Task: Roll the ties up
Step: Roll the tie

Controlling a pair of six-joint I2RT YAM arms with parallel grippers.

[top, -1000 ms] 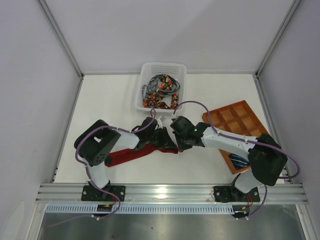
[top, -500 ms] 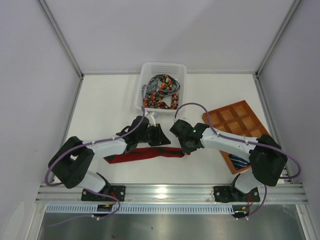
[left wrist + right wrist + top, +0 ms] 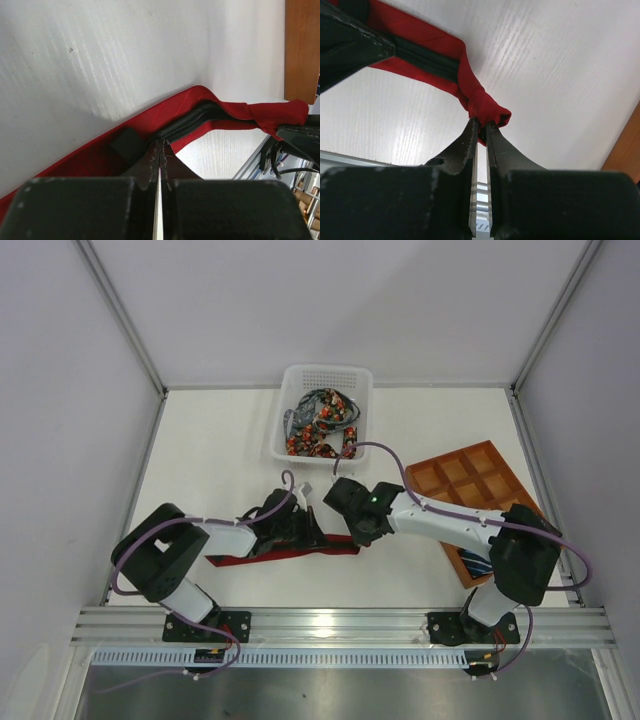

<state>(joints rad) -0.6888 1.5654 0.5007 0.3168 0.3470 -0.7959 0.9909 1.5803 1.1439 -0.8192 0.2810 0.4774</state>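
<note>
Both claws are on the red tie (image 3: pixel 232 558) now: since half a second ago right claw (image 3: pixel 352 533) has barely moved, and left claw (image 3: pixel 303 532) has shifted from just beyond the tie onto it, elbow tucked in. Right claw (image 3: pixel 481 124) is clamped on the red tie (image 3: pixel 480 102). The jaws are nearly together with a bunched, folded-over end pinched at the tips, and the rest of the strip runs off to its left. Left claw (image 3: pixel 160 144) is closed to a hairline slit, with its tips down on the dark lining strip of the red tie (image 3: pixel 192 97). I can't tell whether any fabric sits between them; it looks more like a press than a grip. The two claws are near each other with only a short stretch of tie between, and the long tail trails away behind left claw along the table (image 3: pixel 220 450). My read on progress: early. This tie has one fold at the end and no real coil yet. The floral ties (image 3: pixel 320 425) lie tangled in the basket (image 3: pixel 325 371), well beyond both claws and untouched. A striped tie (image 3: pixel 480 562) sits at the near corner of the tray (image 3: pixel 470 475), partly hidden by the right arm, so I can't confirm it's rolled. Most of the job is left.
</note>
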